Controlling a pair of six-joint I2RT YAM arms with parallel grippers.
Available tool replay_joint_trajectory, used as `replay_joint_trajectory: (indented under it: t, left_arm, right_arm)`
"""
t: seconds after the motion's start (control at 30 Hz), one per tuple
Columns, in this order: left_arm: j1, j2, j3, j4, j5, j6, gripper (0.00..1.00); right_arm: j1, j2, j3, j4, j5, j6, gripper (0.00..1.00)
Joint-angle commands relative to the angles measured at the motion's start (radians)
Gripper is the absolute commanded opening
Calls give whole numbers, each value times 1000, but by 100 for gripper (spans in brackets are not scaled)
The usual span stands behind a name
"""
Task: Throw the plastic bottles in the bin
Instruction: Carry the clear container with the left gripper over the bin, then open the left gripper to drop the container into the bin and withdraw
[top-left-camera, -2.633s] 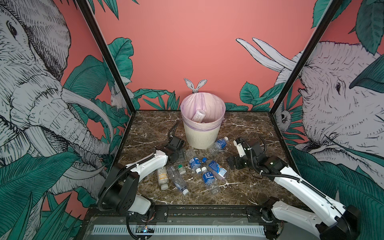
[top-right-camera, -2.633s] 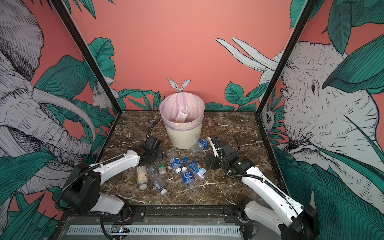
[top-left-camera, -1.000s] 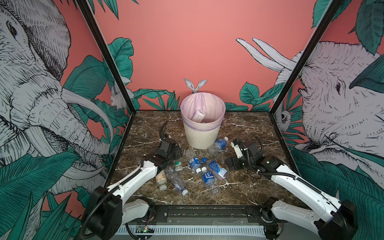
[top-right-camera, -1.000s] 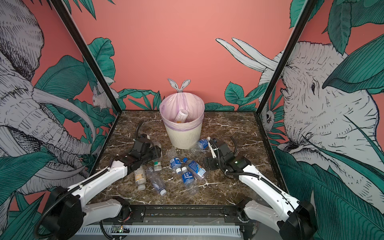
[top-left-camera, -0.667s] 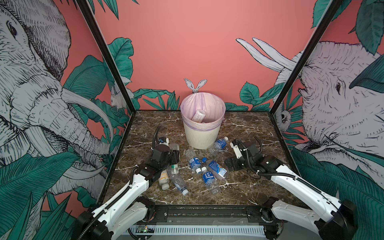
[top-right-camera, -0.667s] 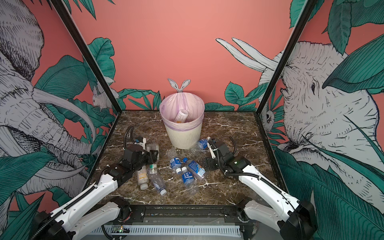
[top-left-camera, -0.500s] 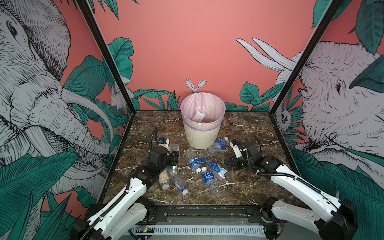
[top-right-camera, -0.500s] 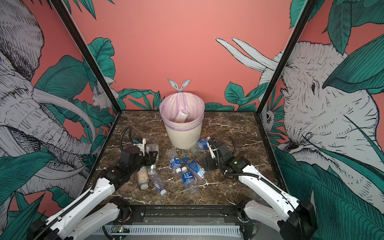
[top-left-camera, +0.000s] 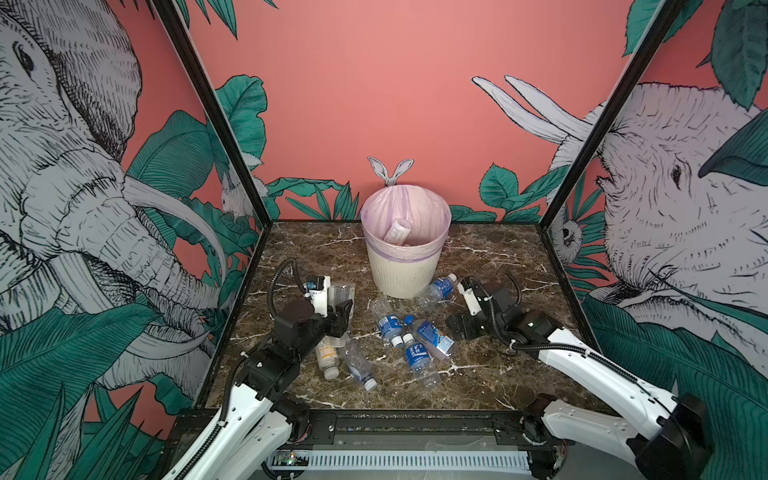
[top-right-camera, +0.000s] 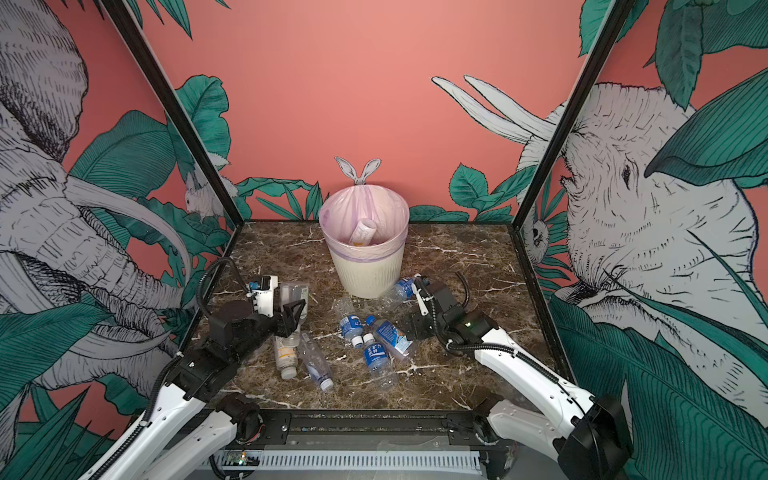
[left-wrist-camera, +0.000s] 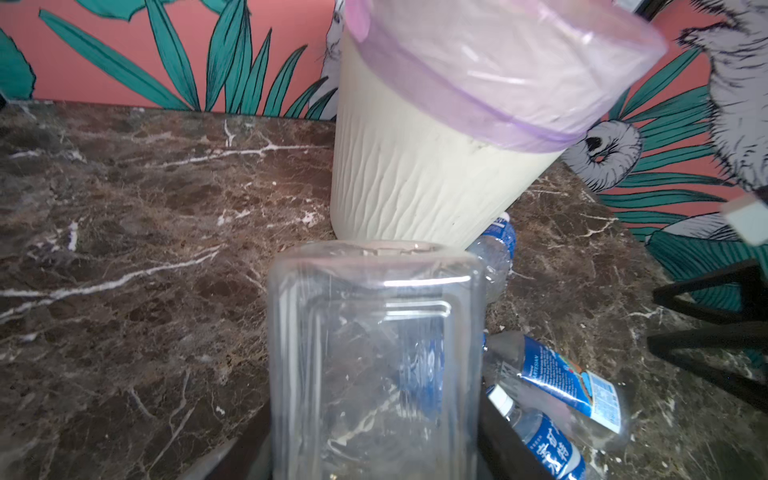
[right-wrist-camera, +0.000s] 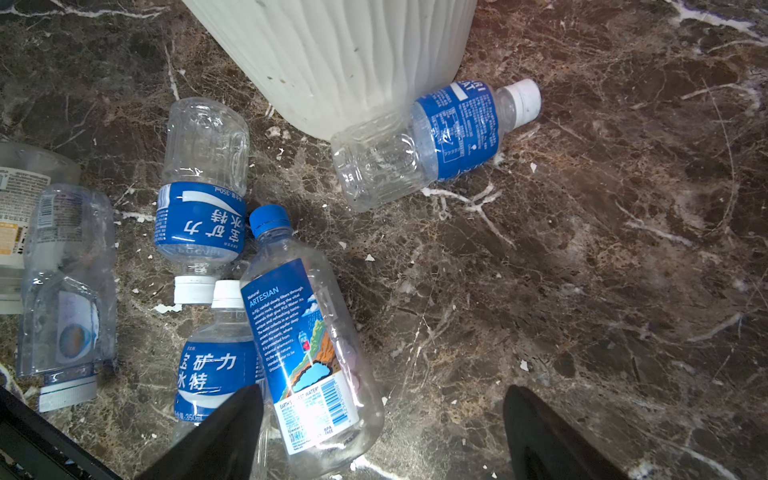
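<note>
My left gripper (top-left-camera: 337, 312) is shut on a clear unlabelled plastic bottle (top-left-camera: 341, 296), held upright above the table to the left of the bin (top-left-camera: 405, 268). In the left wrist view that bottle (left-wrist-camera: 374, 353) fills the space between the jaws, with the bin (left-wrist-camera: 415, 178) behind it. A bottle (top-left-camera: 397, 230) lies inside the lilac-lined bin. Several blue-labelled bottles (top-left-camera: 417, 355) lie in a cluster in front of the bin. My right gripper (top-left-camera: 457, 326) hangs open just right of that cluster, with nothing between its fingers (right-wrist-camera: 232, 419).
A white and yellow bottle (top-left-camera: 326, 357) and a crushed clear one (top-left-camera: 358, 366) lie under the left arm. Another blue-labelled bottle (right-wrist-camera: 440, 137) leans against the bin's foot. The painted walls (top-left-camera: 232, 174) close the marble table (top-left-camera: 498, 374) on three sides.
The left gripper has raised the clear bottle off the table and turned it upright, its jaws closing tighter on it. The right arm has stayed where it was.
</note>
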Motion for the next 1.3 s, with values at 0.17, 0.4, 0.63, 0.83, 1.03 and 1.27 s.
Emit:
replay_joint_trajectory:
  t: [0.17,0.4,0.63,0.83,1.03,1.27]
  left_arm:
    - [-41,142,343,56,52,138,58]
    - [-72,587,859,140,157,225,59]
    - [-56,1108,1442,32,136,240,100]
    - [-6,1134,1502,41,158,212,100]
    - [-4,964,1287,51,133,220,100]
    - [5,744,1012,65,69,221,100]
  right_arm:
    - [9,-23,17,18,-1,-18,93]
    - [9,-40,37,8,-4,-23,93]
    - [10,-50,58,-4,-3,-12,93]
    - [21,-93,74,-31,-21,-7,95]
    - [70,-77,68,-57,-21,-19,94]
    - [136,-8,80,-79,-12,-35,93]
